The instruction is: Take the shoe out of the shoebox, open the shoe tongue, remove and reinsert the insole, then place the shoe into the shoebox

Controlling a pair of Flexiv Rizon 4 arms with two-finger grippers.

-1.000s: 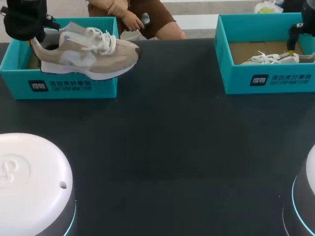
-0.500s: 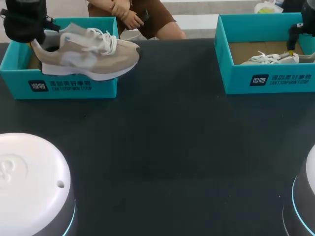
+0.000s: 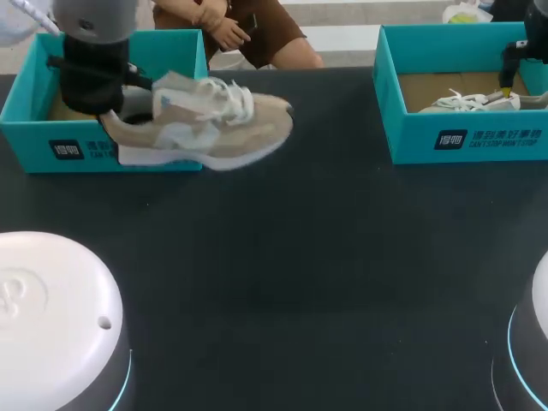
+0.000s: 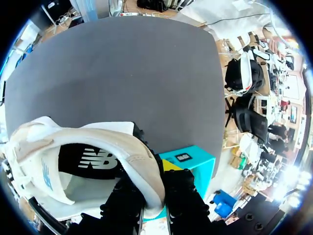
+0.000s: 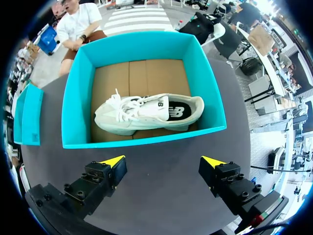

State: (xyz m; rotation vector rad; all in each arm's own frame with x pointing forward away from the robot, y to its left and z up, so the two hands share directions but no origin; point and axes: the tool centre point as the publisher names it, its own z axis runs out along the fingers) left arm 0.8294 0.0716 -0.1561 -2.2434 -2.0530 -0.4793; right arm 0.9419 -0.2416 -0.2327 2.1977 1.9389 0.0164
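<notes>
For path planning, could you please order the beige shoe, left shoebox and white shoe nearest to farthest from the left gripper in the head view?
1. Beige shoe, heel held in the left gripper.
2. Left shoebox, right beside it.
3. White shoe, far right, inside the right shoebox.

Print: a dark square emblem with white lettering, too small to read, on the front walls of the left teal cardboard shoebox (image 3: 34, 137) and the right teal cardboard shoebox (image 3: 411, 137), at the table's far corners. A white logo on the black insole (image 4: 93, 161) of the beige sneaker (image 4: 142, 169), and likewise inside the white sneaker (image 5: 137, 115).

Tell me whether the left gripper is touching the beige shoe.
Touching. Left wrist view: the left gripper clamps the heel collar of the beige shoe from both sides.
</notes>
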